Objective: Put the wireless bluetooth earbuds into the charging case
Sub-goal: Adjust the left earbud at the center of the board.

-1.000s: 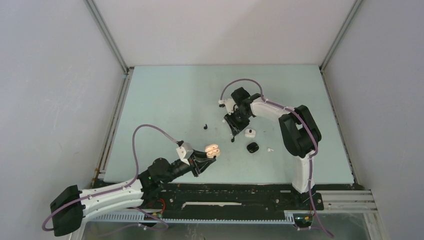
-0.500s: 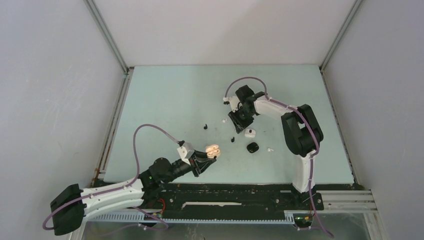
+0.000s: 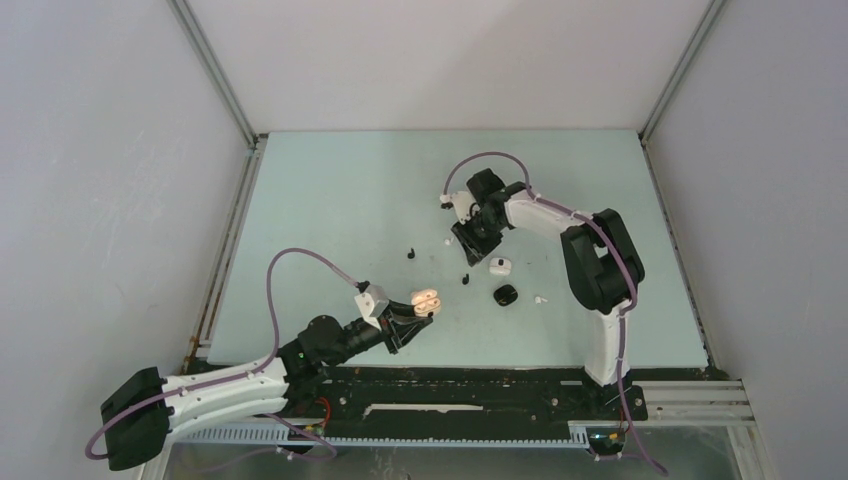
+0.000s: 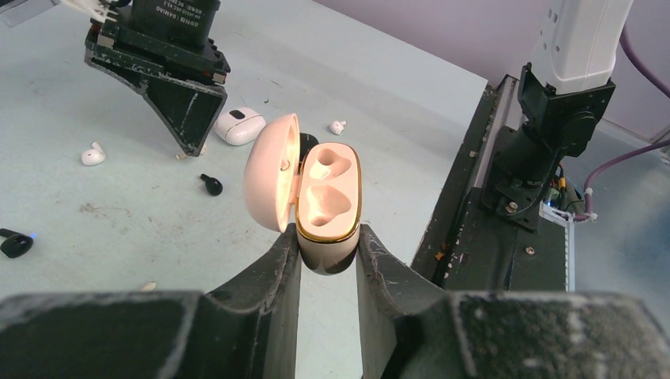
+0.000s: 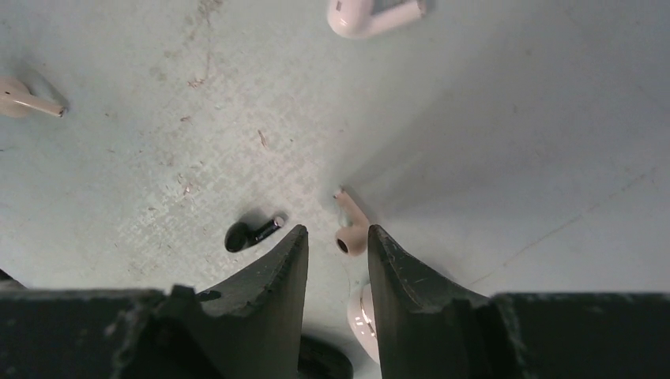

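Two arms are in shot, and only one is shifting. In the overhead view the right gripper point(image 3: 468, 248) is hanging just right of centre, nose down over the table point(image 3: 330, 200). Half a second ago it was sitting a shade further right, and now it is swinging back left, close to where it was a second ago. Its wrist view is showing the jaws standing narrowly apart, clamping nothing. A cream earbud point(image 5: 351, 233) is lying at their tips, nearer the finger on the right of the frame, with bare table showing between it and the other finger. A black earbud point(image 5: 251, 234) is lying just left of the fingers. A white earbud point(image 5: 371, 14) is sitting at the top edge and a second cream earbud point(image 5: 24, 99) at the far left. A white case point(image 5: 362, 316) is peeking out at the bottom.

The left gripper point(image 4: 328, 241) is not budging: low and centre in the overhead view, it is still clenching the base of the cream charging case point(image 4: 328, 197). The lid is swinging open toward the left of its wrist frame, and both moulded sockets are showing bare. The black case point(image 3: 505, 295), just below and right of the right gripper, is staying exactly where it was.
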`<state>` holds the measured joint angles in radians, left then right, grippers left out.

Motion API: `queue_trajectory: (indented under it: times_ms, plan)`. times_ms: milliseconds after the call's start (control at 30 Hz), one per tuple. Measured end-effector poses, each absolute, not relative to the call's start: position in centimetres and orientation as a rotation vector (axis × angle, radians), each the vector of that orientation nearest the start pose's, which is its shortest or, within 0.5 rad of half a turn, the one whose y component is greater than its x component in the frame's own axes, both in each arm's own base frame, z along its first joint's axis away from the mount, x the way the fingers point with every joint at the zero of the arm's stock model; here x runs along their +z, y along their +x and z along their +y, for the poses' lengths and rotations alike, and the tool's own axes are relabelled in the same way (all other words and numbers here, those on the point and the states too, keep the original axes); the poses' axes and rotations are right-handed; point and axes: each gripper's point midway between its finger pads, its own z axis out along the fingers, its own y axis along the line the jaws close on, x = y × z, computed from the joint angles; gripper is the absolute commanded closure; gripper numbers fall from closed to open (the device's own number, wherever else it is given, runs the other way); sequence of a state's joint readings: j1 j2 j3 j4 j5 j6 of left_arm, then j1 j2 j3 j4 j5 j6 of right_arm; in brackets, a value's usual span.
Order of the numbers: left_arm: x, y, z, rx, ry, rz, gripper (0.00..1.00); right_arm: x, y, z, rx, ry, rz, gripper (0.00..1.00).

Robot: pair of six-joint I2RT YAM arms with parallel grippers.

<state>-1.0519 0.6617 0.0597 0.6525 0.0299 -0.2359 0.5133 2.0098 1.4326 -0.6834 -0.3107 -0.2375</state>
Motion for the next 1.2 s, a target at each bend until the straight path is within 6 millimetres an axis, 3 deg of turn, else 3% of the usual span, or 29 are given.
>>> queue_trajectory:
  times_ms: [233, 533, 767, 1200]
  plan:
    - [15.8, 13.5, -26.7, -1.04, 0.666, 1.473, 1.0, 1.4, 32.3, 25.0, 0.507, -1.225, 2.588, 0.63]
    - [15.8, 13.5, -26.7, -1.042, 0.666, 1.472, 1.0, 1.6, 30.7, 25.7, 0.602, -1.341, 2.553, 0.71]
    - [16.1, 13.4, -26.7, -1.045, 0.662, 1.465, 1.0, 1.7, 29.8, 25.6, 0.657, -1.424, 2.52, 0.71]
    - [16.2, 13.2, -26.4, -1.066, 0.641, 1.452, 1.0, 1.7, 32.4, 22.3, 0.507, -1.256, 2.6, 0.69]
